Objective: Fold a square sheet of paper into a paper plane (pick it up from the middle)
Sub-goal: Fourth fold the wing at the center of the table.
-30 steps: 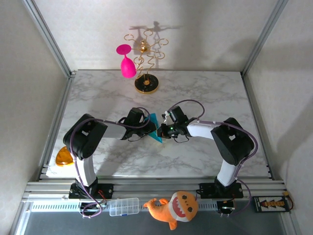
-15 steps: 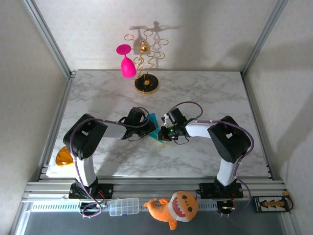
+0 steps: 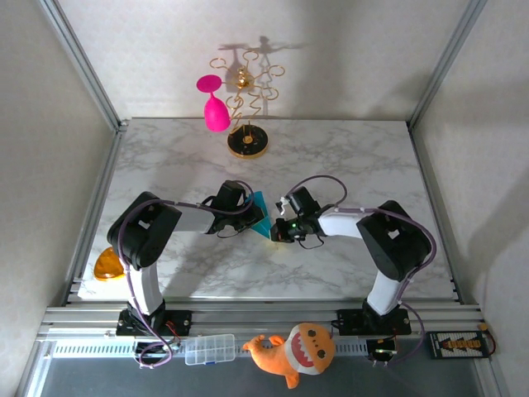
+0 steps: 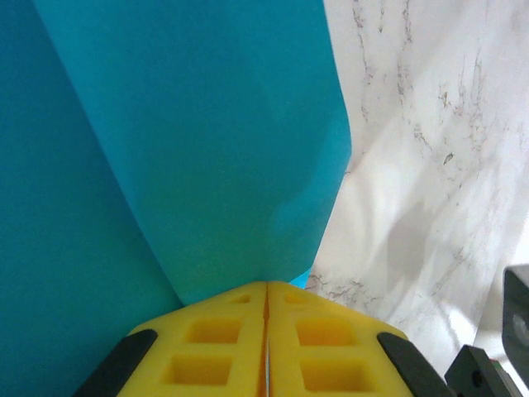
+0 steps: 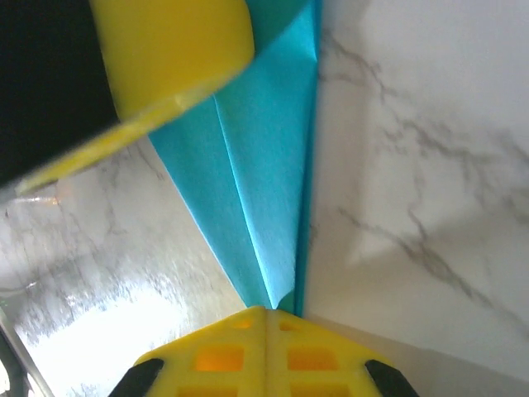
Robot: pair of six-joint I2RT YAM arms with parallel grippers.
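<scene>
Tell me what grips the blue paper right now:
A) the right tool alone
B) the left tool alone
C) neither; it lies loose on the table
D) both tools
D: the left tool and the right tool are each shut, with the paper coming out from between their fingertips.

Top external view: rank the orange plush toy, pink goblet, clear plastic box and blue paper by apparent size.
1. orange plush toy, clearly largest.
2. pink goblet and clear plastic box: too alike to rank.
3. blue paper: smallest as seen, but partly hidden.
</scene>
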